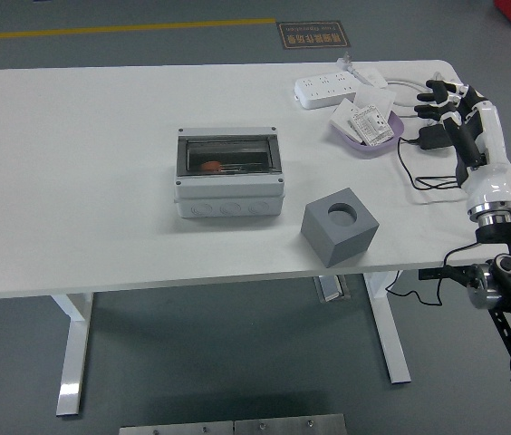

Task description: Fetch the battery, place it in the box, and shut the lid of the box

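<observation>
White table from the head view, with a grey box sitting around the middle. Its smoky see-through lid is lying down over the top, and something orange shows underneath. Can't tell if that's the battery, honestly. A grey cube with a round hole sits just right of the box, near the front edge. Far right corner has a purple bowl full of small packets, a white power strip behind it, and a black adapter with its cable. The right hand hovers above that adapter, fingers spread loose, gripping nothing.
</observation>
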You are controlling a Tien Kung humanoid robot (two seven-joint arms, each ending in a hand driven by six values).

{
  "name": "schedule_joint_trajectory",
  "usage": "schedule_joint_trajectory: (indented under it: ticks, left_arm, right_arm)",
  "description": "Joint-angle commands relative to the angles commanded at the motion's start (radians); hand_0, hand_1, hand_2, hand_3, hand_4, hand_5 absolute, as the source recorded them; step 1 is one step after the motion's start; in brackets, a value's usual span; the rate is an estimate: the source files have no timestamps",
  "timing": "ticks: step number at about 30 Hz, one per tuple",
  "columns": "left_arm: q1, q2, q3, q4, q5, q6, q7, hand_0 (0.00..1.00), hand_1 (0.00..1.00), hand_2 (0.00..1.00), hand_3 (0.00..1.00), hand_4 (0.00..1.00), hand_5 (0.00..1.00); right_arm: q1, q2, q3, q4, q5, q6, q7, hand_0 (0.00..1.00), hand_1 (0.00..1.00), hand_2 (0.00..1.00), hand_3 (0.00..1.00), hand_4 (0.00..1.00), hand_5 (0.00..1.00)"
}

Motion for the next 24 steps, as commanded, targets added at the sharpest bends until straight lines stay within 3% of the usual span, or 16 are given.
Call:
schedule_joint_trajectory:
  ticks: [11,23,24]
  left_arm:
    - [0.0,0.002,-0.006,0.0,0.044,-0.014,0.03,0.573,0.537,0.285,0.564,0.469,0.002]
    - [0.0,0.001,0.018,0.0,0.039,-0.037,0.052,0.572,0.543,0.272,0.578,0.533,0.002]
    - [0.0,0.001,0.022,0.0,0.036,-0.035,0.051,0.572,0.564,0.301,0.592,0.611,0.002]
  right_arm:
    - [0.001,-0.007,-0.006,-0.002,-0.007,0.011,-0.015,0.602,0.528,0.569,0.626,0.841,0.653]
    - [0.002,-0.004,-0.014,-0.008,-0.015,0.032,-0.045,0.611,0.528,0.567,0.625,0.838,0.653]
    - [0.002,-0.004,-0.014,-0.008,-0.015,0.033,-0.046,0.622,0.531,0.568,0.622,0.838,0.654]
